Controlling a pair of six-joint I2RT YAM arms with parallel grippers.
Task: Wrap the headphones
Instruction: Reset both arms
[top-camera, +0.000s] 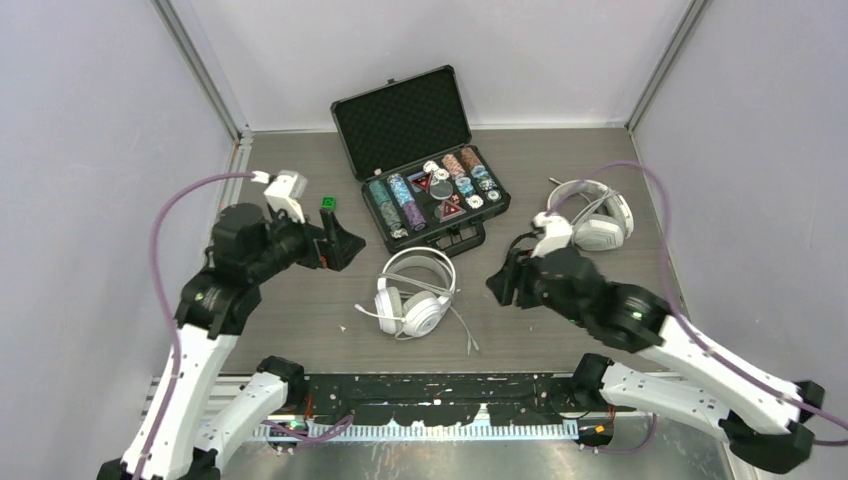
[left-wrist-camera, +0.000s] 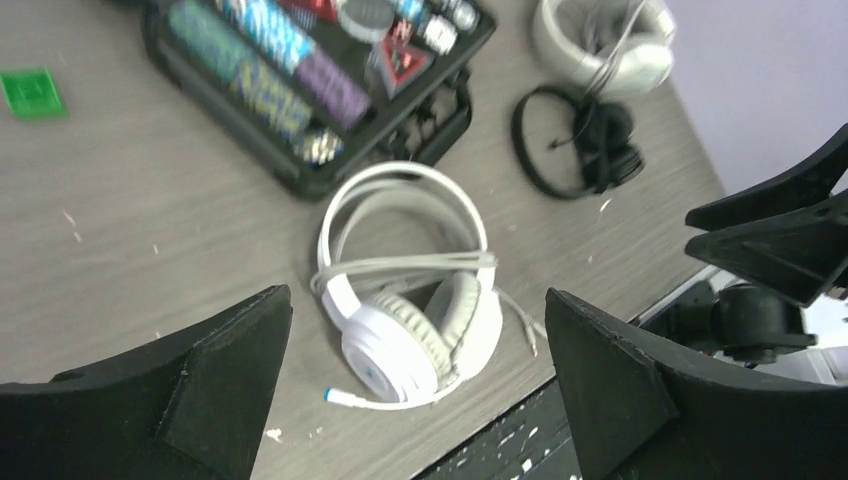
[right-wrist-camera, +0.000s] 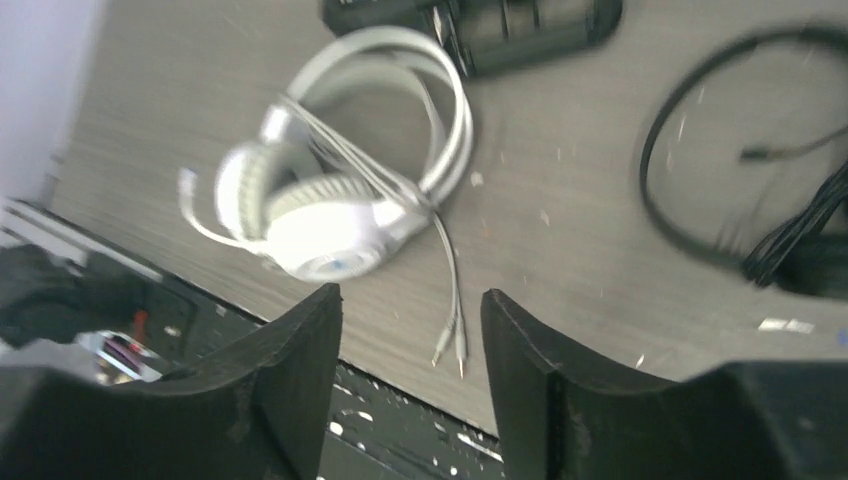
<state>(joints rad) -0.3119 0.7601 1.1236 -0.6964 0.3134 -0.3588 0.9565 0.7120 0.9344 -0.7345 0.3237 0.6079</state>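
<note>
Top external view: the white round-cup headset (top-camera: 415, 295) is seen lying flat on the counter (top-camera: 300, 310), midway between the two arms and just in front of the open poker-chip case (top-camera: 420, 160). Its cord (left-wrist-camera: 400, 265) is laid in several loose strands across the band and cups, and its two plugs (right-wrist-camera: 450, 350) trail free toward the near edge. The white-grey over-ear headset (top-camera: 598, 215) rests at the right, and the black on-ear headset (left-wrist-camera: 580, 140) is found just beside it, nearer the arms.

The central headset is judged to be light, with a stiff, springy plastic band and soft padded cups. The cord is thin, limp and slippery, and is likely to slide off the band if tugged. A hold is best taken on the band or the cup housing by one tool and on the cord near the plugs by the other.

The left tool (top-camera: 340, 243) is spread wide and holds nothing. The right tool (right-wrist-camera: 410, 300) is also parted, with nothing between its fingers. Both hang above the counter.

No brand, label or writing can be read on any headset, on the chips or on the small green block (top-camera: 327, 202).
</note>
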